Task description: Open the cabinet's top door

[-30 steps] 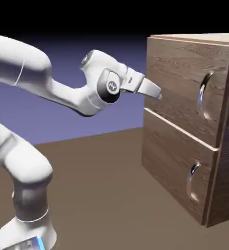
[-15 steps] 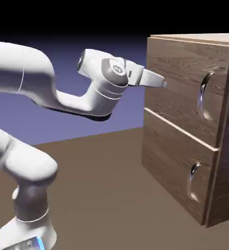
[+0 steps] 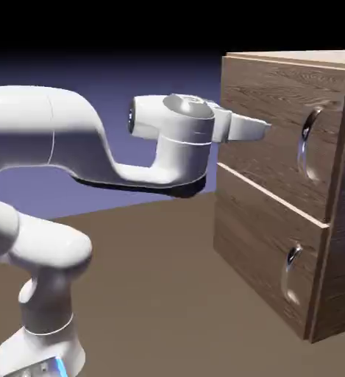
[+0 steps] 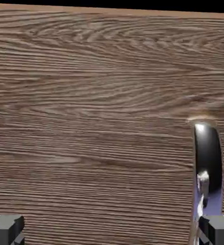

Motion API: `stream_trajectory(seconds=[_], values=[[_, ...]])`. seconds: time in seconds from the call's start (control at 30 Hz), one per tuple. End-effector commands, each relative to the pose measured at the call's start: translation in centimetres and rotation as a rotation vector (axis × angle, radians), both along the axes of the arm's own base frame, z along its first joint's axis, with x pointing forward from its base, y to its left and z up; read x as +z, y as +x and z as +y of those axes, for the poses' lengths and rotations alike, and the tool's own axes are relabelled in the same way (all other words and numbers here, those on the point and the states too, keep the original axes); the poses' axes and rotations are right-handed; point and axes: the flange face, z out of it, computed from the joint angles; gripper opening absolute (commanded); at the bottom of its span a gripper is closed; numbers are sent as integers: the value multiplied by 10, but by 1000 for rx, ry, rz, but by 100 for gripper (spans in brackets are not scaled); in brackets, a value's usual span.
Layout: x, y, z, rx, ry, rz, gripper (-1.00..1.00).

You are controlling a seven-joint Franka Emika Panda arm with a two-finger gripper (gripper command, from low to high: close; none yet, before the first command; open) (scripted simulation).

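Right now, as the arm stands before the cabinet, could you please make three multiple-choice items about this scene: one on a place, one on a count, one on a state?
1. Where is the gripper relative to the top door's handle in the exterior view?
A. To its left, short of it
B. Closed around it
C. Below it, at the lower handle

2. How many silver handles does the cabinet front show?
A. One
B. Two
C. Three

3. What is the state of the top door?
A. Swung wide open
B. Removed
C. Shut, flush with the cabinet

Answers:
1 A: the fingertips sit over the door's wood, left of the handle.
2 B: one on the top door and the lower handle.
3 C: no gap or interior shows.
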Motion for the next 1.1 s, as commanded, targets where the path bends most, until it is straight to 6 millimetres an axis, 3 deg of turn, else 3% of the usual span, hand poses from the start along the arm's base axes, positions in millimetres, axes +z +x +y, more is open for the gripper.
stream_trajectory(seconds=[0.0,0.47,0.63,0.67,0.77,1.07], values=[[-3,2,-4,0,4,-10,100],[-51,36,-63,9,47,-117,100],[-51,86,-61,9,47,-117,100],[-51,86,-61,9,47,-117,-100],[-51,74,-57,-18,46,-118,-100],[-51,13,-32,-164,37,-121,-100]])
